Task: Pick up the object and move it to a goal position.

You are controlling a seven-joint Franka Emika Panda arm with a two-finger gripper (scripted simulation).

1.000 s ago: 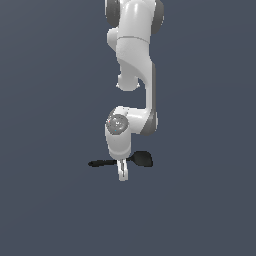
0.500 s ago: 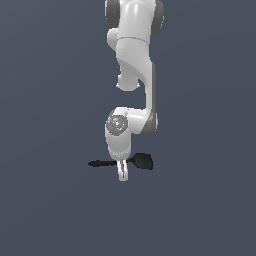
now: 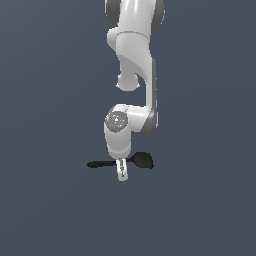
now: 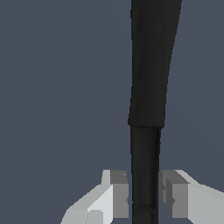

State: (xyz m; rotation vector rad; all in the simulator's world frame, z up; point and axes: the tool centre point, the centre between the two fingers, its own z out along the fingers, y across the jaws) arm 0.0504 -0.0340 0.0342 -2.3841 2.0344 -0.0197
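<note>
The object (image 3: 142,160) is a black spatula-like utensil lying flat on the dark floor. Its broad head points to the exterior view's right and its thin handle to the left. My gripper (image 3: 121,174) points straight down over the handle near the head, fingers reaching to the floor. In the wrist view the handle (image 4: 151,65) runs between the two grey pads (image 4: 119,194), which press against it on both sides. My gripper (image 4: 145,197) is shut on the handle. The utensil's head is out of the wrist view.
The white arm (image 3: 132,60) rises straight above the gripper. A plain dark grey floor (image 3: 200,210) lies all around, and I see no other objects.
</note>
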